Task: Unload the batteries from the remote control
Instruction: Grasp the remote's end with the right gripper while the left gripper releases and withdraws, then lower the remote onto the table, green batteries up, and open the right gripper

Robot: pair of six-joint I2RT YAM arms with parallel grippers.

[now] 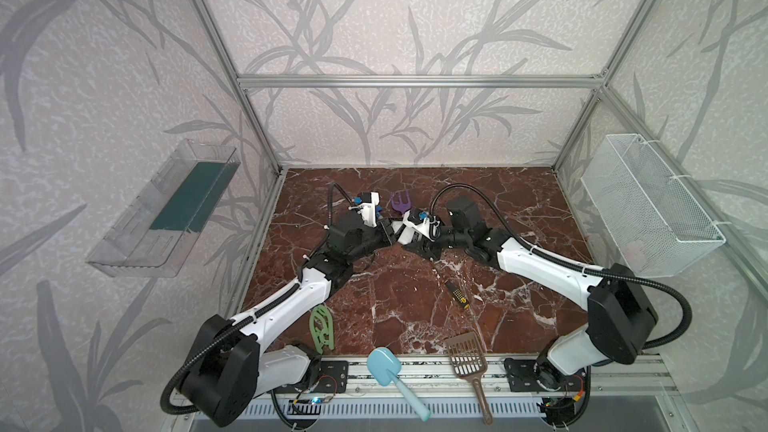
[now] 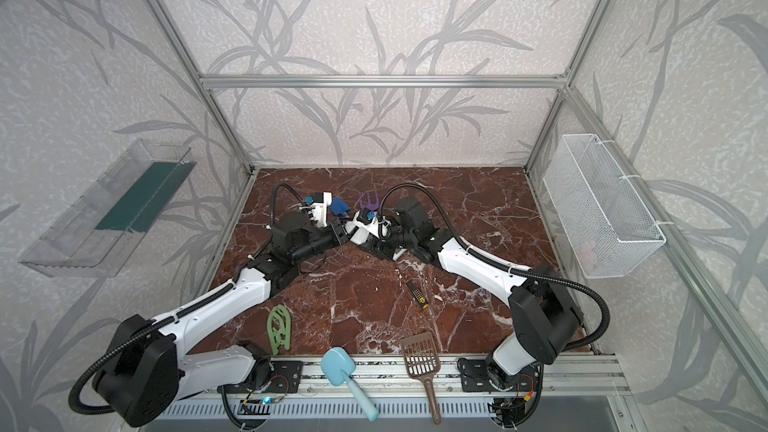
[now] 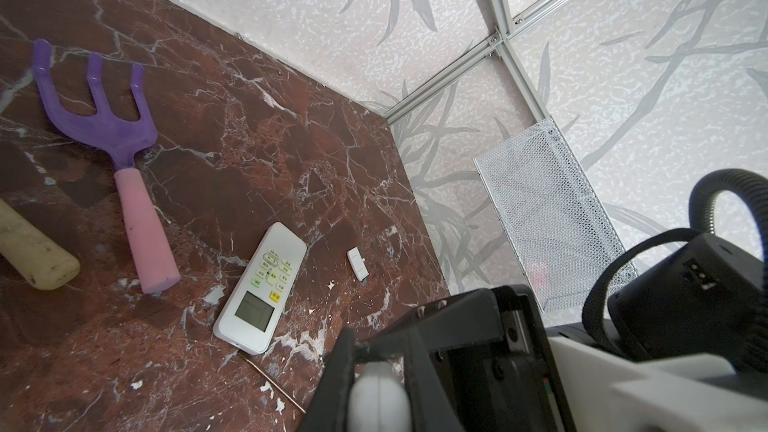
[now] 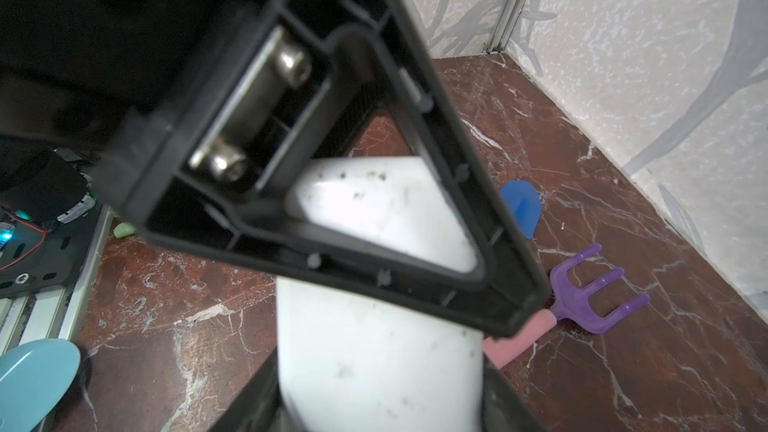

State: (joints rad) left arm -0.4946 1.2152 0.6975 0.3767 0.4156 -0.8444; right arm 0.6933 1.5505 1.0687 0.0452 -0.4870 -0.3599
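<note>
Left gripper [image 3: 376,371] clamps white rounded plastic body [image 4: 374,317]; right gripper [image 4: 380,384] straddles it, grip unclear; white remote control [image 3: 262,288] face-up just beside.

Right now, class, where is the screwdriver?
In both top views the screwdriver lies on the table, right of centre, between the right arm and the brown scoop.

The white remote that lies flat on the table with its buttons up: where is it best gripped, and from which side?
Probably from above, jaws across its narrow width at the middle of the remote, pinching the two long edges. It lies flat, face up, with bare table along both edges.
</note>
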